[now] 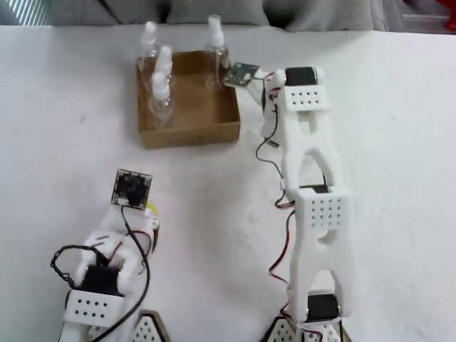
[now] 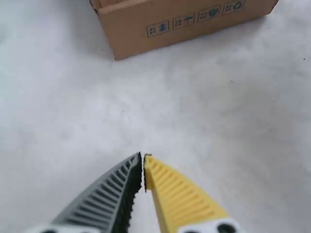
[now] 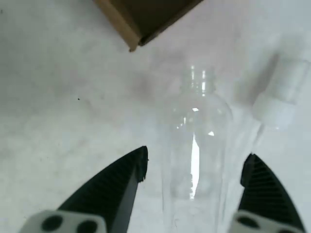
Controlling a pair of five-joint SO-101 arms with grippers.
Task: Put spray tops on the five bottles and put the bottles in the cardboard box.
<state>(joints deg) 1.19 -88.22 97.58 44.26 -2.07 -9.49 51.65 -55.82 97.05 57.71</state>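
**Uncapped bottle between the right gripper's spread fingers, beside the box**

The uncapped bottle is clear and sits in the gap of the right gripper. The black fingers stand wide apart on either side of its body, and neither visibly presses it. Its open neck points away from the gripper toward a corner of the cardboard box, with a strip of bare white table between the two. A white spray top rests just beside the bottle's shoulder, off the neck.

From above, the right arm stretches up the table and ends just beside the box's right wall. Red and black wires trail down its side. Two capped bottles stand upright inside the box along its left wall. A third capped bottle stands at the far left corner. A fourth capped bottle stands at the far right corner, nearest the arm's end. Whether these two are inside the box or just behind it cannot be told.

The left gripper hangs low over bare table on the near side of the box, well apart from it. Its grey and yellow fingers meet tip to tip with nothing between them. The box's near wall faces it across open table.
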